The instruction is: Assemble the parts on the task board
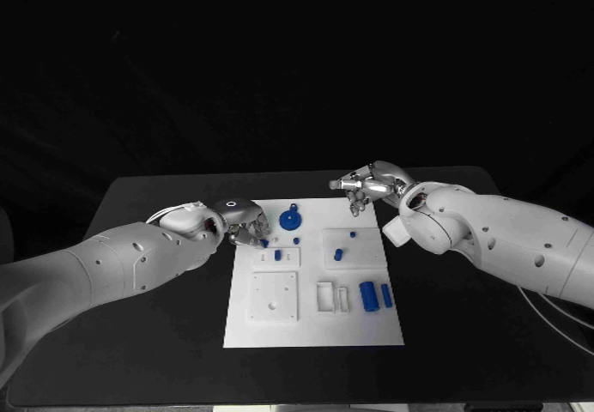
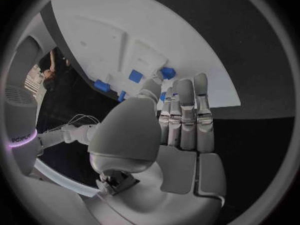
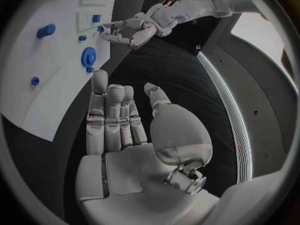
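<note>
The white task board [image 1: 310, 330] lies in the middle of the black table. On its far part sit a blue gear [image 1: 290, 219] and several small blue pegs [image 1: 339, 254]; two blue cylinders [image 1: 367, 296] lie nearer me. My left hand [image 1: 243, 221] hovers at the board's far left corner, fingers straight and close together, its fingertips [image 2: 201, 80] just short of a small blue peg [image 2: 167, 73]; nothing shows in its grasp. My right hand [image 1: 372, 184] hangs above the far right corner, fingers [image 3: 112, 110] stretched out, palm empty. The gear [image 3: 88, 57] lies between my hands.
Raised white blocks and recessed squares [image 1: 275, 296] take up the board's near half. Bare black table [image 1: 148, 343] surrounds the board on all sides. My left hand [image 3: 134, 29] also appears across the board in the right wrist view.
</note>
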`<state>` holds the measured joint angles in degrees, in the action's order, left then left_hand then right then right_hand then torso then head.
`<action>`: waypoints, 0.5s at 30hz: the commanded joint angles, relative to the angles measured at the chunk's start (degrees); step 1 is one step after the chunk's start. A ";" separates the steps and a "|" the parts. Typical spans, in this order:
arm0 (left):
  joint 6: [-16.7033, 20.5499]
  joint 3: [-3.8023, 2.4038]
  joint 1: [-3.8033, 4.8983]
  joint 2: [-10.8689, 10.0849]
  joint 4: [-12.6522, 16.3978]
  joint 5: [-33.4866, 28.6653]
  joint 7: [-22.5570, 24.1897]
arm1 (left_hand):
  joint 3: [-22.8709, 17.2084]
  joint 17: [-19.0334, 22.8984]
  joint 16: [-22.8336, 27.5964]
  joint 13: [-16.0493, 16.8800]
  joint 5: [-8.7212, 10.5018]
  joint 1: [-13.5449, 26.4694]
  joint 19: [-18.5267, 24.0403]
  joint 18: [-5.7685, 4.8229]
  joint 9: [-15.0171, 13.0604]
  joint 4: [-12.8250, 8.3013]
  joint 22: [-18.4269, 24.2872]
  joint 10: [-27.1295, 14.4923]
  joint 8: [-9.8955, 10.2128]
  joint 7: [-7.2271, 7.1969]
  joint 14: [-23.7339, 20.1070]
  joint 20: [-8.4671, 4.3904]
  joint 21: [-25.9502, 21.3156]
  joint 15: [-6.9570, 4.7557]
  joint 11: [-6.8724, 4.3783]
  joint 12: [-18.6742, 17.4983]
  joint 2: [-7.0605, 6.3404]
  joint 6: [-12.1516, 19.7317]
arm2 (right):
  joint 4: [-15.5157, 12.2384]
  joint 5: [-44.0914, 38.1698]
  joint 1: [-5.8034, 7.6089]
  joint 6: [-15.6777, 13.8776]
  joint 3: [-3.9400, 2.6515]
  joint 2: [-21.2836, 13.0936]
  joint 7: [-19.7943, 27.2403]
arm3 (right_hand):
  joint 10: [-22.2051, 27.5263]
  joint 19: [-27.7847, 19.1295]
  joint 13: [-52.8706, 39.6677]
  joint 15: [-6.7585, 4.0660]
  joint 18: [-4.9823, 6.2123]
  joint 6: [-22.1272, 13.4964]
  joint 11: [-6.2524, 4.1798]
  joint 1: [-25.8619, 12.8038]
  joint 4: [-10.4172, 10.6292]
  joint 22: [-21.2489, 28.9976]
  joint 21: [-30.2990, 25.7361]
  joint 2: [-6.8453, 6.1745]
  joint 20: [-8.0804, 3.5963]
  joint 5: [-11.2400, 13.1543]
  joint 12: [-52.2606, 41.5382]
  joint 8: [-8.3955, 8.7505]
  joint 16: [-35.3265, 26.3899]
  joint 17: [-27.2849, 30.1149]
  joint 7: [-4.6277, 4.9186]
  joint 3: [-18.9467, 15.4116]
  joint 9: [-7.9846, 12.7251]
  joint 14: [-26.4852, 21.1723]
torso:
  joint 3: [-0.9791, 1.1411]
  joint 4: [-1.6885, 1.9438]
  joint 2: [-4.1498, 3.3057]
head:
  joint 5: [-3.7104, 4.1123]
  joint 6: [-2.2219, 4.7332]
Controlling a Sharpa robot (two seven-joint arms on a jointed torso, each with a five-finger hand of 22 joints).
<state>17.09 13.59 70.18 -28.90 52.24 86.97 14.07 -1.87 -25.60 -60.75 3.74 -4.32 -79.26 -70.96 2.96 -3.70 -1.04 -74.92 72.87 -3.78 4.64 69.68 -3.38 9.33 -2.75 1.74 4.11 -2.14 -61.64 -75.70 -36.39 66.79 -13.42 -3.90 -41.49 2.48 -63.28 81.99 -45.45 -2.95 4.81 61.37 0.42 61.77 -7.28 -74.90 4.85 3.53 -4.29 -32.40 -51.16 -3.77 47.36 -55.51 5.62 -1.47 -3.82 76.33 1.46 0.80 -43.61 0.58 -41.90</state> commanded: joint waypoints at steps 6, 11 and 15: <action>-1.41 -0.02 -0.69 1.08 -1.23 -0.09 -1.30 | -0.02 0.01 -0.31 0.03 -0.27 -1.12 -0.53 -0.53 0.04 -0.40 -1.13 0.05 0.17 0.11 -0.05 -0.19 -0.20 0.13 0.09 0.32 0.48 -1.08 | -0.07 -0.41 -0.04 0.56 -0.02 0.09 0.33 | -0.19 0.38 -0.03 -0.31 0.02 0.32 -0.35 -0.22 0.00 -0.07 -0.09 -0.10 0.03 -0.32 -0.14 0.19 0.03 -0.01 -0.06 0.21 0.05 0.03 | 0.06 -0.06 -0.02 | 0.15 -0.09; -1.55 -0.02 -0.96 1.44 -2.12 0.29 -1.86 | -0.32 -0.01 -0.40 0.03 -0.28 -1.82 -0.60 -0.49 0.04 -0.89 -1.18 0.23 0.17 0.12 0.00 -0.23 -0.12 0.09 0.04 0.38 1.17 -1.80 | -0.05 -0.41 -0.04 0.56 -0.02 0.08 0.33 | -0.19 0.38 -0.03 -0.31 0.02 0.32 -0.35 -0.22 0.00 -0.07 -0.09 -0.10 0.03 -0.32 -0.14 0.19 0.03 -0.01 -0.06 0.21 0.05 0.03 | 0.07 -0.03 -0.01 | 0.21 -0.15; -1.73 -0.02 -1.14 1.74 -3.01 0.63 -2.39 | -0.59 -0.03 -0.44 0.03 -0.23 -2.30 -0.58 -0.47 0.03 -1.27 -1.21 0.29 0.17 0.06 0.01 -0.26 -0.05 0.07 -0.02 0.40 1.61 -2.22 | -0.06 -0.41 -0.04 0.56 -0.02 0.07 0.33 | -0.19 0.38 -0.03 -0.31 0.02 0.32 -0.35 -0.22 0.00 -0.07 -0.09 -0.10 0.03 -0.32 -0.14 0.19 0.03 -0.01 -0.06 0.21 0.05 0.03 | 0.04 0.01 -0.01 | 0.28 -0.16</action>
<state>16.62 13.47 69.31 -27.31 49.53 86.90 12.93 -2.52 -25.61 -60.98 3.75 -4.81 -80.85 -71.16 3.05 -3.71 -2.01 -74.91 72.87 -3.78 4.66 69.68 -3.58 9.33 -2.75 1.74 4.18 -0.46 -63.61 -75.66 -36.40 66.79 -13.42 -3.90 -41.45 2.48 -63.27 81.99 -45.45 -2.95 4.81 61.37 0.42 61.77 -7.28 -74.90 4.85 3.53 -4.29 -32.40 -51.16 -3.77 47.36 -55.51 5.62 -1.47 -3.82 76.33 1.52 0.76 -43.61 0.83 -42.05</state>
